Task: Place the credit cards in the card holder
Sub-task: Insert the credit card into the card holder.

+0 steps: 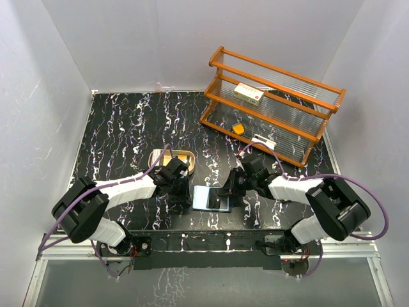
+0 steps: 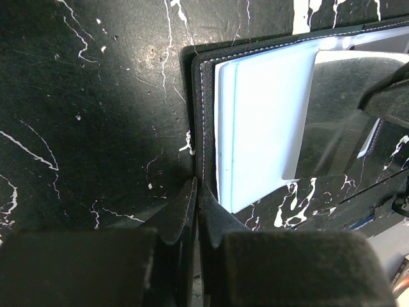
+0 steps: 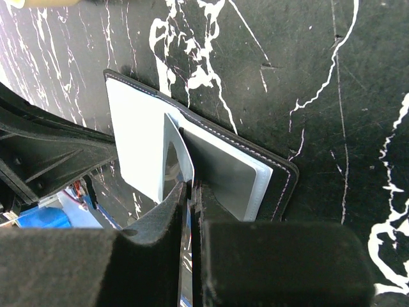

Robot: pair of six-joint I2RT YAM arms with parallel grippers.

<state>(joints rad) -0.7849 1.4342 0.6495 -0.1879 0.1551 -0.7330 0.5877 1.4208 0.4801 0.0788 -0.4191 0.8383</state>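
Note:
The card holder lies open on the black marbled table between my two grippers, its pale blue-grey inside facing up within a black stitched rim. My right gripper is shut on a thin grey, shiny plastic leaf of the holder, held on edge over the holder's inside. From the left wrist view the same leaf slants above the pale lining. My left gripper is shut, its tips at the holder's left edge; whether they pinch that edge does not show. In the top view the left gripper and right gripper flank the holder.
A tan oval tray sits just behind the left gripper. An orange wire rack stands at the back right, holding a white-and-red box, a small orange item and a white item. White walls enclose the table.

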